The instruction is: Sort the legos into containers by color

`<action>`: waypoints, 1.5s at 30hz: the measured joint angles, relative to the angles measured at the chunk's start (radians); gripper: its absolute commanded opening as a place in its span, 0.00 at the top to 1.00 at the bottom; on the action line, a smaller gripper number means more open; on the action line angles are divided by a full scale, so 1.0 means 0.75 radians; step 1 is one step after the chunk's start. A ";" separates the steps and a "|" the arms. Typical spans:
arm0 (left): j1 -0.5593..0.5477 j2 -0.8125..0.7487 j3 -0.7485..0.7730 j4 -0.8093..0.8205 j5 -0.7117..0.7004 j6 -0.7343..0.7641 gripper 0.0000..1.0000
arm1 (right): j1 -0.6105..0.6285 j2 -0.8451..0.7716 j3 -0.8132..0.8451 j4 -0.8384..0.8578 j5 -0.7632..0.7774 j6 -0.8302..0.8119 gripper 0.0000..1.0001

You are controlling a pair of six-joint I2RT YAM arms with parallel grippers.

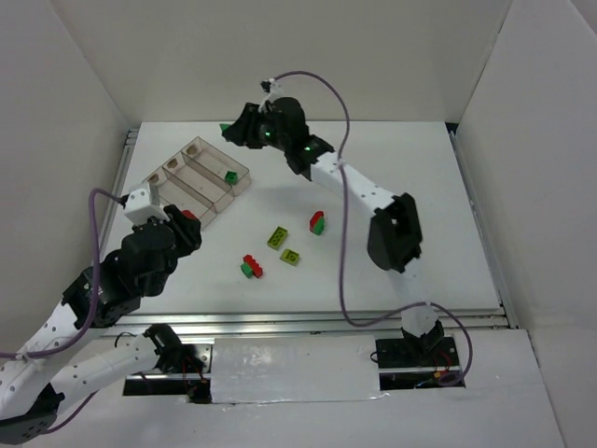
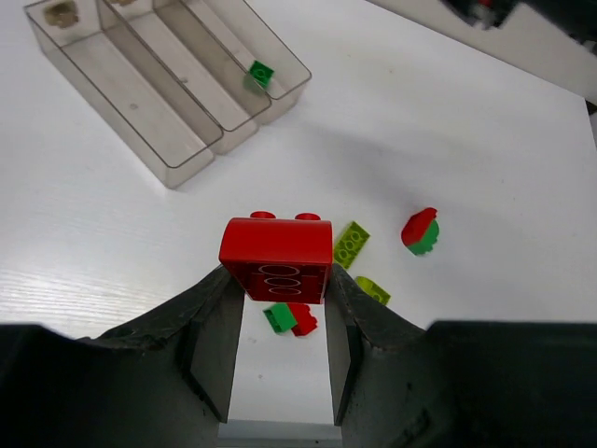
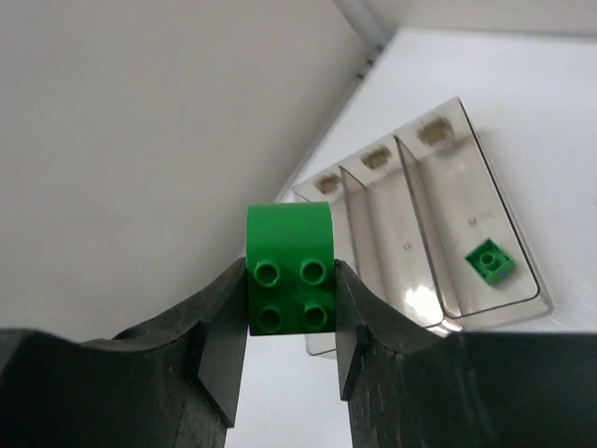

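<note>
Lab test cell: white enclosure walls (image 1: 280, 47) around a white tabletop (image 1: 420, 177)

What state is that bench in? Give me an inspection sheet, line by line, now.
Surface: white table, nothing spilled.
Job's things: clear tray at far left, with one green brick in the compartment nearest the loose bricks and the other two empty. Loose on the table are a red-green pair, a yellow-green brick, another yellow-green brick and a second red-green pair.
Clutter: nothing seen.
Grippers: left gripper fingers shut on a red brick; right gripper fingers shut on a second green brick, beyond the tray.
Cables: purple cable loops off the right arm; left-arm cable also purple.
Surroundings: white walls on three sides.
</note>
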 measured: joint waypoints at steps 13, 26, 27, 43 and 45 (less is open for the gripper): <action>0.034 0.090 0.074 -0.094 0.017 0.118 1.00 | 0.023 0.783 0.661 -0.349 0.025 0.099 0.70; 0.529 0.273 -0.047 0.143 0.382 0.145 1.00 | 0.009 0.779 0.655 -0.301 0.002 0.115 0.09; 0.573 0.303 -0.048 0.166 0.427 0.147 1.00 | 0.005 0.768 0.643 -0.301 0.000 0.116 0.09; 0.984 1.221 0.283 0.621 0.800 0.140 0.73 | -0.134 -1.008 -1.305 0.183 0.060 0.129 0.06; 0.992 1.341 0.386 0.635 0.797 0.139 0.64 | -0.123 -1.092 -1.407 0.180 0.036 0.126 0.05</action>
